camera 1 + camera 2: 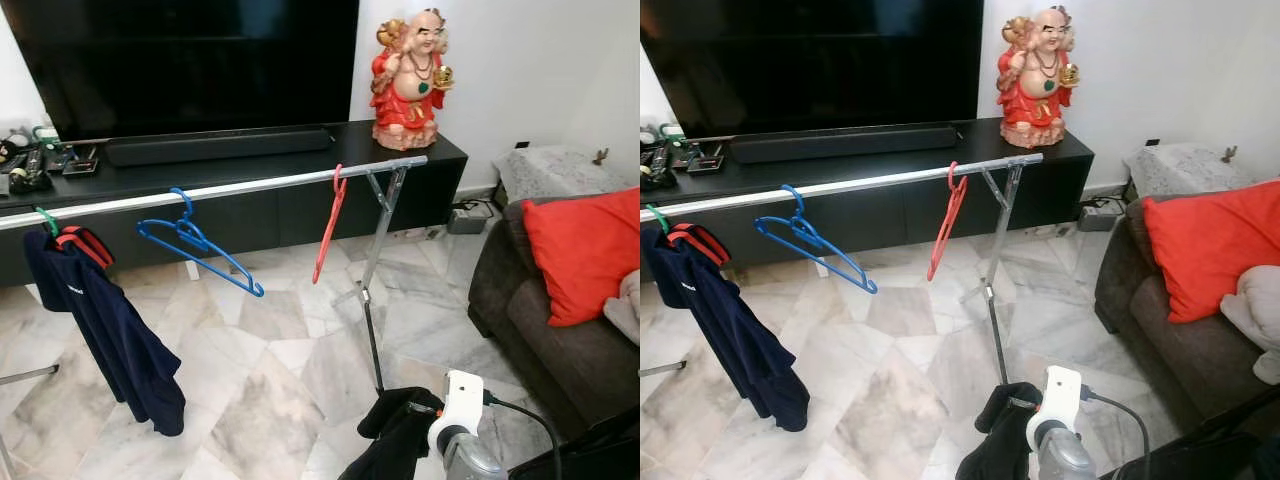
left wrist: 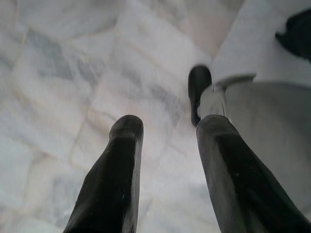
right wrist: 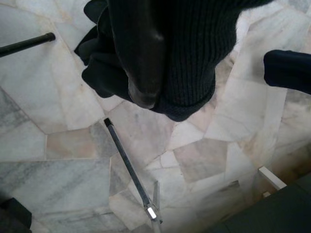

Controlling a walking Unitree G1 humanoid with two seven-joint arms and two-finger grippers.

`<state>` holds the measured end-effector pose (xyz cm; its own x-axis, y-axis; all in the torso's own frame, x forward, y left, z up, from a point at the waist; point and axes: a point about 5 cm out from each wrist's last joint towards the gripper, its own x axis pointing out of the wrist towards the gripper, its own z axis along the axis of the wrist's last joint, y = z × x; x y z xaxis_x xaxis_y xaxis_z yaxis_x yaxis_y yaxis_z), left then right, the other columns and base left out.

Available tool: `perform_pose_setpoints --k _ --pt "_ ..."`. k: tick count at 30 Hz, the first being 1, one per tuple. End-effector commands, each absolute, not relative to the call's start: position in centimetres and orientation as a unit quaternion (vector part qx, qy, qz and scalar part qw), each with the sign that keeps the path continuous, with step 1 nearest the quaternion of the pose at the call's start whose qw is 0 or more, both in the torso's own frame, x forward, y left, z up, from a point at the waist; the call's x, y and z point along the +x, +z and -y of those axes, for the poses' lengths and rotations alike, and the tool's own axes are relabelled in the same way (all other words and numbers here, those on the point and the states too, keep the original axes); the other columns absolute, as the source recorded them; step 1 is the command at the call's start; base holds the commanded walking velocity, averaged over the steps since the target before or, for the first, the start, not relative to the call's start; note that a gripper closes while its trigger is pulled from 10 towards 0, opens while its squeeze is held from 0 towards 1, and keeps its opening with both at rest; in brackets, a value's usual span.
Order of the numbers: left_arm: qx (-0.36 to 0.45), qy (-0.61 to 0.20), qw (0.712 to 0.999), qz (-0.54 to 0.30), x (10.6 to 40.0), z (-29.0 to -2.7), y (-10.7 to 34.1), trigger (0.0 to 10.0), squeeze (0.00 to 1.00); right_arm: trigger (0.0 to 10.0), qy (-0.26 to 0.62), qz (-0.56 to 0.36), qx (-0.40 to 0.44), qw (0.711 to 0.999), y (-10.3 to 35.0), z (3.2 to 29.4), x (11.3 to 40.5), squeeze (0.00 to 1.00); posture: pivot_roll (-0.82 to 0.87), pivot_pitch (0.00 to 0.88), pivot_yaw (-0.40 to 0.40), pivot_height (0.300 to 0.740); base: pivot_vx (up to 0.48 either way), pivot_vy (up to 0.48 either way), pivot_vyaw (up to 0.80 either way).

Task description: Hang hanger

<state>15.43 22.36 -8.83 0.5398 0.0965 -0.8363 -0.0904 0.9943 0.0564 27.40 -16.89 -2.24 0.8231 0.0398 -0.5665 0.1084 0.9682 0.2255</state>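
Silver right arm (image 1: 462, 452) (white wrist block, black cable).

The floor (image 1: 270, 380) is pale marble laid in irregular veined slabs, grey and beige, glossy under even indoor light. Against the white wall (image 1: 520, 60) runs a long, low black TV cabinet (image 1: 250, 200) carrying a large dark television (image 1: 190, 60), a black soundbar (image 1: 220, 146) and a red-robed laughing figurine (image 1: 408, 80) at its end — small clutter (image 1: 40, 160) sits at the opposite end. A dark brown sofa (image 1: 540, 330) stands at one side with a red cushion (image 1: 585, 250) on it; beyond it, a cloth-covered side table (image 1: 550, 170) and a power strip (image 1: 467, 218) on the floor.
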Motion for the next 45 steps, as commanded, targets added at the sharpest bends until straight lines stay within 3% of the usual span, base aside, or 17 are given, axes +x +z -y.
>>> perform_pose_setpoints --k 1,16,21,26,38,45 --pt "0.006 0.058 0.879 -0.474 15.4 -22.5 -8.8 10.0 0.00 10.0 -0.024 -0.294 0.127 0.947 -2.3 17.1 27.3 0.00 0.12 0.000 0.001 0.740 0.000 0.000 0.00" --pt "0.033 0.052 0.876 -0.478 15.5 -23.2 -8.7 10.0 0.00 10.0 -0.031 -0.265 0.120 0.956 -1.8 17.3 27.6 0.00 0.07 0.000 0.031 0.740 0.000 0.000 0.00" --pt "0.030 0.052 0.873 -0.485 15.1 -23.0 -9.0 10.0 0.00 10.0 -0.050 -0.301 0.034 0.952 -3.5 18.7 25.4 0.00 0.07 0.000 0.027 0.740 0.000 0.000 0.00" --pt "0.028 0.052 0.871 -0.488 14.7 -23.0 -9.1 10.0 0.00 10.0 -0.125 -0.385 0.049 0.913 -6.4 20.7 21.3 0.00 0.07 0.000 0.028 0.740 0.000 0.000 0.00" --pt "0.038 0.043 0.869 -0.492 14.5 -23.1 -9.1 10.0 0.00 10.0 -0.109 -0.440 0.058 0.890 -8.6 18.9 17.7 0.00 0.08 0.000 0.045 0.740 0.000 0.000 0.00" --pt "0.038 0.048 0.871 -0.488 14.9 -23.6 -8.9 10.0 0.00 10.0 -0.102 -0.447 0.055 0.887 -8.8 18.9 17.2 0.00 0.09 0.000 0.044 0.740 0.000 0.000 0.00"
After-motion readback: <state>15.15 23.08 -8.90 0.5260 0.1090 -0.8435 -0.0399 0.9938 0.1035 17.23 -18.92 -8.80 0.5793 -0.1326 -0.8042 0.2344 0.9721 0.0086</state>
